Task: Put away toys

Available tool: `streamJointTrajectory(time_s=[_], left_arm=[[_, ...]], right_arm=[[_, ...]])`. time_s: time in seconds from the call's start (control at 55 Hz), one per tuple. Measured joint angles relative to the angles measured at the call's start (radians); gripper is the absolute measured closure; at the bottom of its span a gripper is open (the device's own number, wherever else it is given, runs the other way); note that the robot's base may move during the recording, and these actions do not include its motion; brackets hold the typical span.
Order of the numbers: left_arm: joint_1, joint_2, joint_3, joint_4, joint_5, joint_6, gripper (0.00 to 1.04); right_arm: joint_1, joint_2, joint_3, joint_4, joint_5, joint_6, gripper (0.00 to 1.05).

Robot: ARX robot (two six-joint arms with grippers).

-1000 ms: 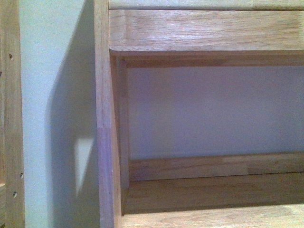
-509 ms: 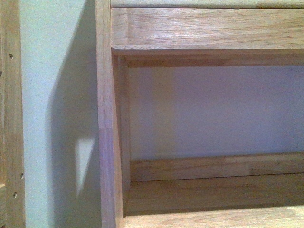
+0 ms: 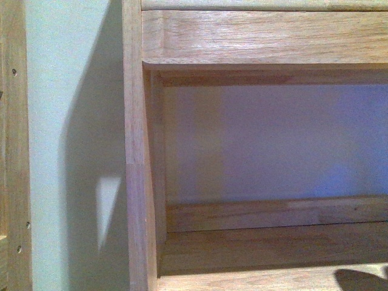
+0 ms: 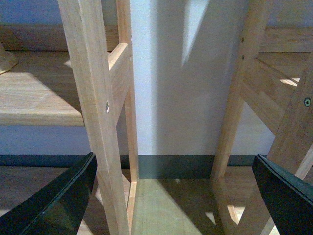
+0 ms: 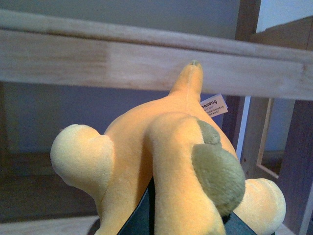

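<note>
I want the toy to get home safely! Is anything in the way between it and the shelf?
Maybe. In the right wrist view a wooden rail crosses just ahead of the plush toy held in the right fingers. The open shelf space shows below that rail, with nothing else visibly blocking.

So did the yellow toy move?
Cannot tell: the toy has no earlier picture. In the front view, a dark patch has appeared on the lower shelf board.
</note>
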Motion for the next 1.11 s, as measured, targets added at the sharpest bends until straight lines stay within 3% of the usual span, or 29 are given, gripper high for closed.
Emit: streamJointTrajectory(time_s=[0.255, 0.455, 0.873, 1.109], left_arm=[[0.0, 0.0, 0.0, 0.0, 0.0, 0.0, 0.06], [0.0, 0.0, 0.0, 0.0, 0.0, 0.0, 0.06], [0.0, 0.0, 0.0, 0.0, 0.0, 0.0, 0.06], [0.0, 0.0, 0.0, 0.0, 0.0, 0.0, 0.06]], right_arm=[[0.005, 0.104, 0.154, 0.079, -0.028, -0.159, 0.98], [-0.07, 0.176, 0.28, 0.069, -0.112, -0.212, 0.98], [-0.241, 0.352, 0.735, -0.096, -0.283, -0.193, 0.98], [-0.401, 0.431, 0.878, -0.178, -0.442, -0.062, 0.98]])
